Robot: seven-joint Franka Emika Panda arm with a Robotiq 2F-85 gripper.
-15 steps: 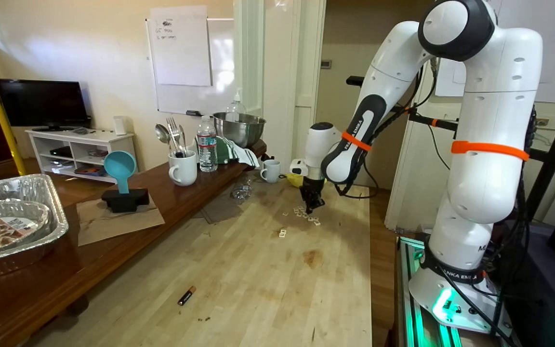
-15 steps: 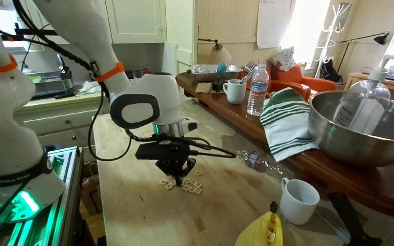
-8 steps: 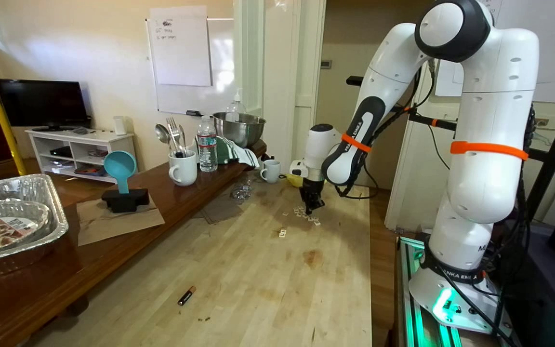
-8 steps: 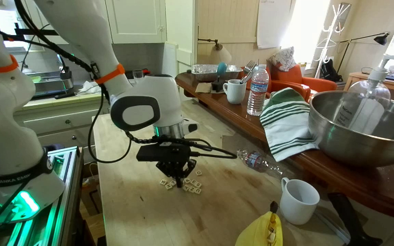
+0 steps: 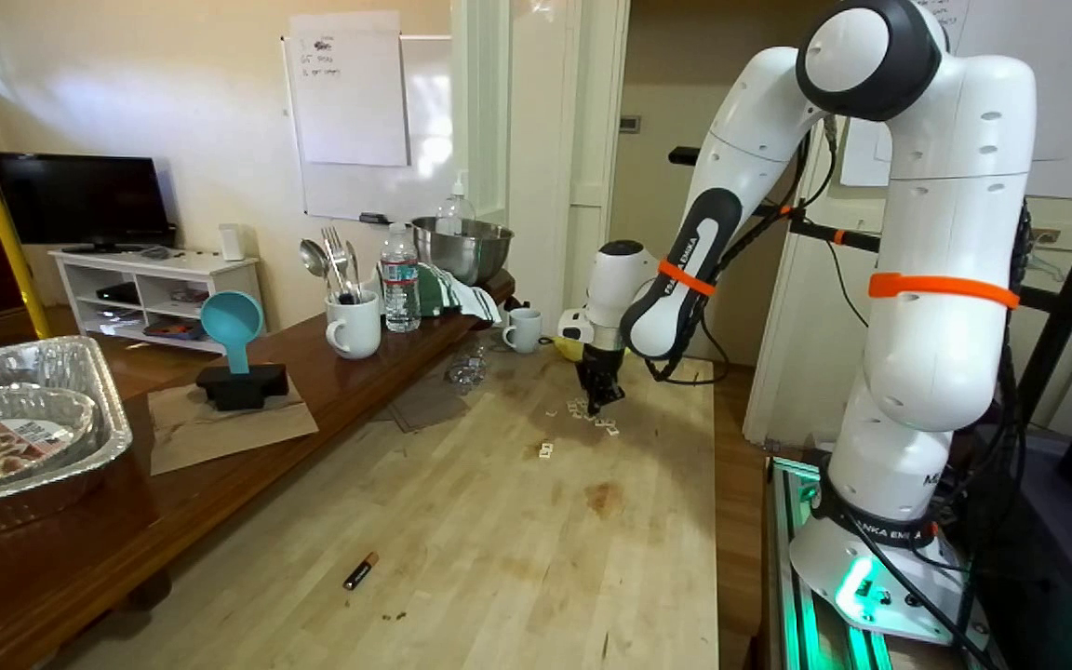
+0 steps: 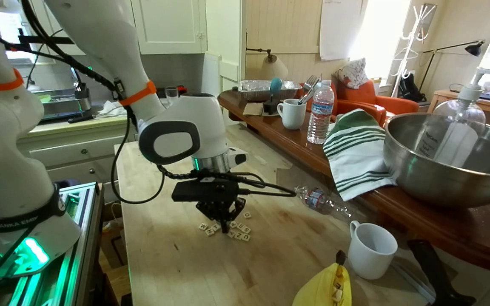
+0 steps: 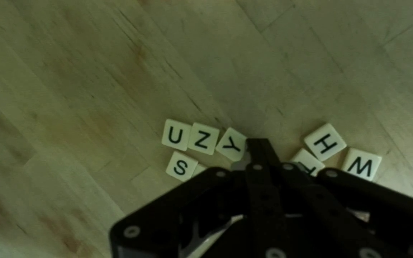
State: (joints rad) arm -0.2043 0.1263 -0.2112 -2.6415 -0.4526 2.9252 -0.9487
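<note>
My gripper [image 7: 258,141] is shut, its fingertips together and pointing down low over the wooden table; nothing shows between them. It also shows in both exterior views [image 5: 594,409] [image 6: 225,231]. The tips are right beside a white letter tile Y [image 7: 231,144]; whether they touch it I cannot tell. Tiles Z [image 7: 203,138], U [image 7: 176,134] and S [image 7: 181,166] lie to the left in the wrist view. Tiles H [image 7: 325,142] and W [image 7: 361,164] lie to the right, with another tile [image 7: 307,163] partly hidden by the gripper. An O tile [image 6: 247,215] lies apart.
A pair of tiles [image 5: 545,450] and a battery [image 5: 360,570] lie on the table. A yellow banana-shaped pouch [image 6: 323,289], a white mug [image 6: 372,250] and a lying plastic bottle [image 6: 321,202] are nearby. A raised brown counter [image 5: 341,391] with a metal bowl [image 6: 440,178] borders the table.
My gripper has shifted slightly toward the Y tile, staying low and shut. The tiles look almost unmoved.
</note>
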